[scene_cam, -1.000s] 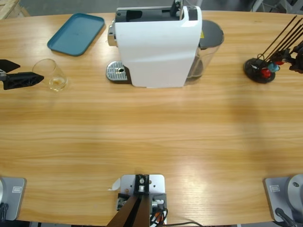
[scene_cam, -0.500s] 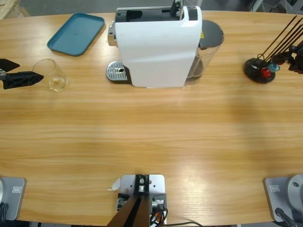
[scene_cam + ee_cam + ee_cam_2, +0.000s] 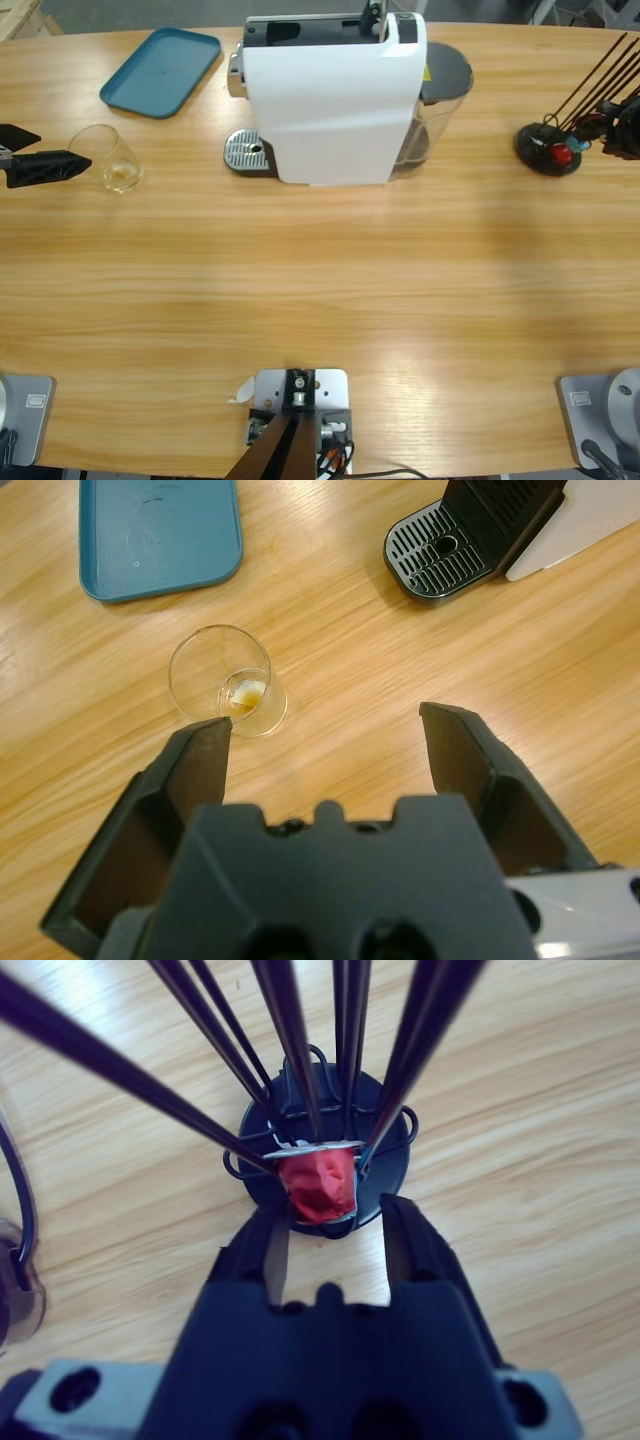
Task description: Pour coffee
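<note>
A small clear glass tumbler [image 3: 108, 158] stands near the table's left edge, with a thin amber layer of coffee [image 3: 248, 692] in its bottom. My left gripper [image 3: 65, 148] lies just left of it, open, touching nothing. In the left wrist view the tumbler [image 3: 225, 680] sits just beyond the left jaw's tip of that gripper [image 3: 325, 745]. My right gripper [image 3: 335, 1235] is open at the black capsule holder [image 3: 325, 1145], its jaws on either side of a red capsule [image 3: 320, 1185] hanging in the holder. At the high view's right edge the right gripper [image 3: 615, 138] shows only in part.
A big white coffee machine [image 3: 330, 95] stands at the back middle with its metal drip tray [image 3: 248, 152] facing left. A teal tray [image 3: 160, 70] lies at the back left. The capsule holder [image 3: 545, 148] at the right has long black rods fanning upward.
The right gripper has edged in closer to the capsule holder. The left gripper and the tumbler have not moved.
</note>
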Controlling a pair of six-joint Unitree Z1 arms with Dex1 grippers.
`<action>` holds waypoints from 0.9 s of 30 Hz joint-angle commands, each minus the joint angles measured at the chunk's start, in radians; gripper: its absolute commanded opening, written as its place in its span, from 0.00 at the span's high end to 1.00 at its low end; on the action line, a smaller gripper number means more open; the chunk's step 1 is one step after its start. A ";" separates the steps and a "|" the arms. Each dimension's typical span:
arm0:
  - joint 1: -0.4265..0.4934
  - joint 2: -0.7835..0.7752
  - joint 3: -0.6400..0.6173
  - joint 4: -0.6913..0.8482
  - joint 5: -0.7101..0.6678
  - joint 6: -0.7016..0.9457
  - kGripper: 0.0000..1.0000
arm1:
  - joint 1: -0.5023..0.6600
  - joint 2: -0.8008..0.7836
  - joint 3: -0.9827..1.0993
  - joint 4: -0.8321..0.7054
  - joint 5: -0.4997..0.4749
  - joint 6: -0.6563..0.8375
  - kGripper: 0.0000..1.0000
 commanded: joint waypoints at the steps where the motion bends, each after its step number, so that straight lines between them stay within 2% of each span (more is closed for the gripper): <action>1: -0.006 0.009 0.041 -0.010 0.012 -0.007 0.18 | -0.013 0.015 -0.004 -0.009 0.017 -0.020 0.61; 27: -0.006 0.015 0.041 -0.010 0.013 -0.007 0.18 | -0.014 0.004 -0.003 -0.040 0.009 -0.044 0.61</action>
